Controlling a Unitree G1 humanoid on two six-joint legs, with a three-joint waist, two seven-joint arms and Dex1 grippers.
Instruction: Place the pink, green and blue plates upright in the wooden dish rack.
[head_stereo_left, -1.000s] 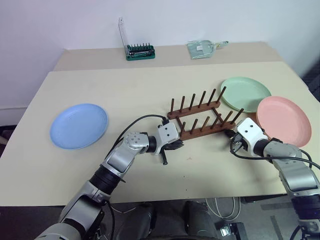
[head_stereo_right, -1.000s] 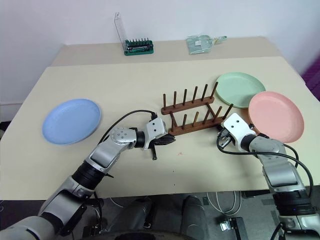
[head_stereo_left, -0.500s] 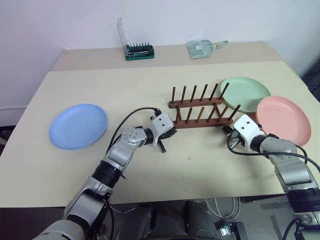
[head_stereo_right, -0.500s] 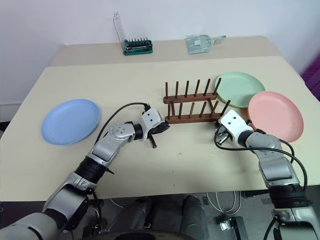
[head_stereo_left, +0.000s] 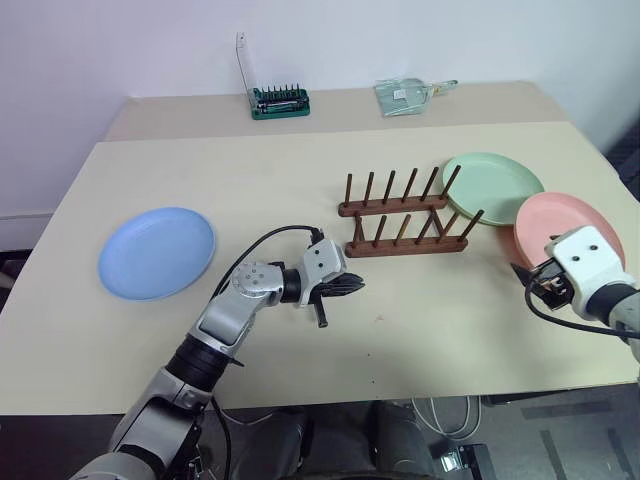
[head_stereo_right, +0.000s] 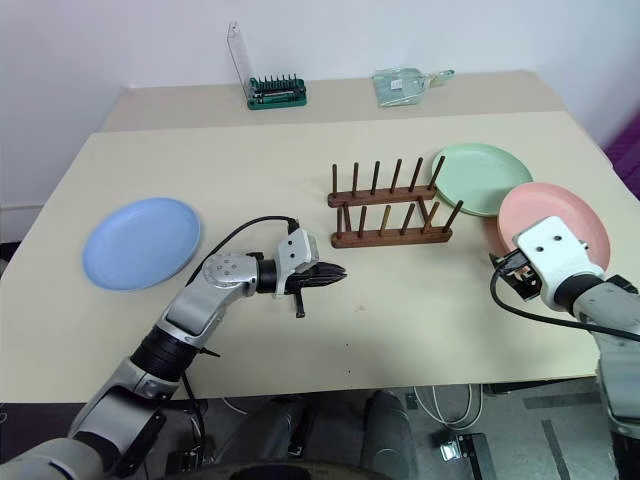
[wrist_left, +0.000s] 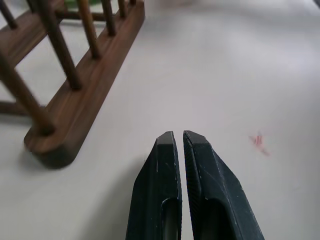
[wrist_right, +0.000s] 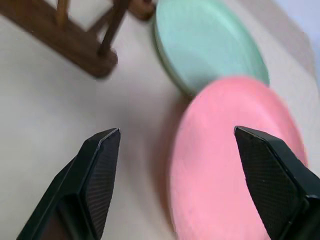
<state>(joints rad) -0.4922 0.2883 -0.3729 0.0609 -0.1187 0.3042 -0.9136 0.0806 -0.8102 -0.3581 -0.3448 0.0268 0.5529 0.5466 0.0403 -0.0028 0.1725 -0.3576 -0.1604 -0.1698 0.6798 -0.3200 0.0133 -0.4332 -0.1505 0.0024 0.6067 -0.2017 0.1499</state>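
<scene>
Legible text, labels, brands, numbers, signs: none. The clear packet (head_stereo_left: 408, 96) at the table's far edge, right of the green tool holder (head_stereo_left: 280, 103), carries a pale label too small to read. Plates, rack and tabletop bear no readable markings.

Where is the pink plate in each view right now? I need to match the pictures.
Left eye view: pink plate at right edge, beside the green plate.
Right eye view: right side.
Left wrist view: not in it.
Right wrist view: right half.
Shared landmark: wooden dish rack, by the green plate.
</scene>
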